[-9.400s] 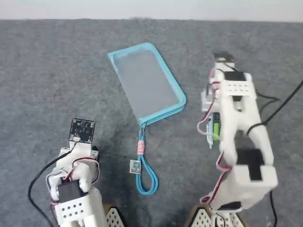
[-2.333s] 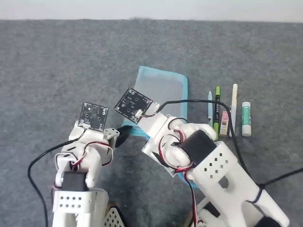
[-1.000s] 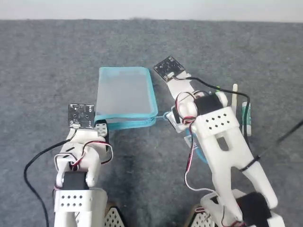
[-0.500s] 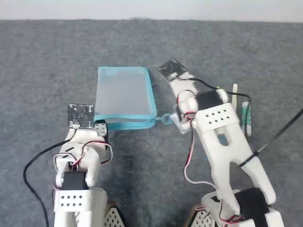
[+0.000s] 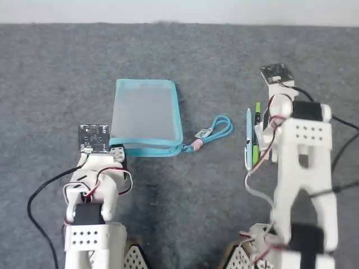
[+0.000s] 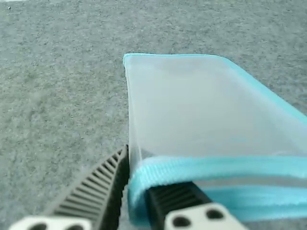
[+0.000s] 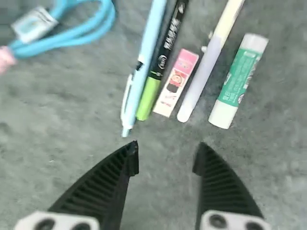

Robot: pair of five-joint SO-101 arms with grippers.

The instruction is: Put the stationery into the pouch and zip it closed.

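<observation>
**Pouch pinched at its corner, right gripper open over the stationery**

In the high view we see the translucent flat pouch with teal trim [image 5: 147, 115] lying on the grey carpet-like table cover [image 5: 56, 67], left of the frame's centre. Its long axis runs up and down the frame, and its zipper edge is at the lower end, facing the left arm. The left gripper [image 6: 136, 167] is clamped on that teal edge at the pouch's lower left corner. From the lower right corner a blue loop strap [image 5: 216, 128] trails up and to the right.

The stationery lies right of centre, well apart from the pouch, all pieces side by side with their long axes up and down the frame. They are a light blue pen [image 7: 144, 62], a black-and-green marker [image 7: 160, 62], a small pink eraser [image 7: 176, 82], a cream pen [image 7: 211, 57] and a green-and-white glue stick [image 7: 237, 81]. The right gripper [image 7: 165, 153] hovers above them, fingers spread and holding nothing.
</observation>
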